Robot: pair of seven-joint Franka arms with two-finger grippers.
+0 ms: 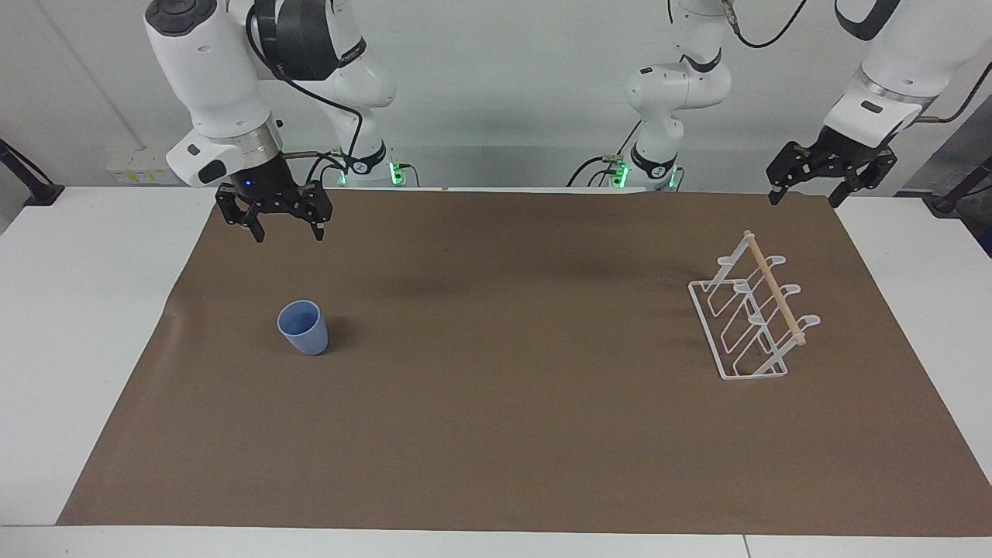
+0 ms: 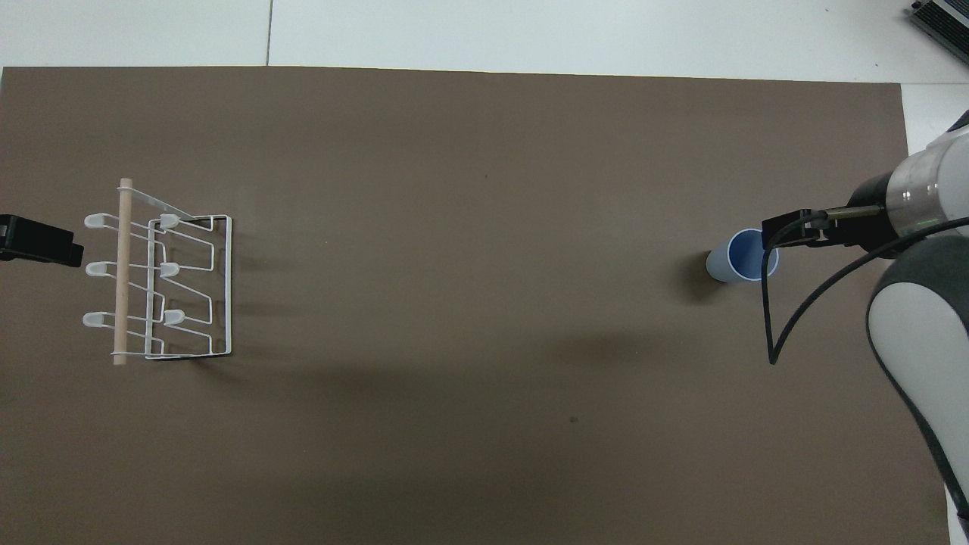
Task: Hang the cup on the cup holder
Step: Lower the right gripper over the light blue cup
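The light-blue cup (image 1: 303, 327) stands upright, mouth up, on the brown mat toward the right arm's end of the table; from above the cup (image 2: 736, 259) shows its open mouth. My right gripper (image 1: 287, 235) hangs open and empty in the air, clear of the cup. In the overhead view one of its black fingers (image 2: 786, 229) overlaps the cup's rim. The white wire cup holder (image 1: 750, 318) with its wooden dowel stands at the left arm's end, holder (image 2: 163, 284) bare of cups. My left gripper (image 1: 803, 201) waits open, raised near the mat's corner.
A brown mat (image 1: 496, 434) covers most of the white table (image 1: 85, 325). A black cable (image 2: 780, 333) loops down from the right wrist near the cup. Both arm bases stand at the robots' edge of the table.
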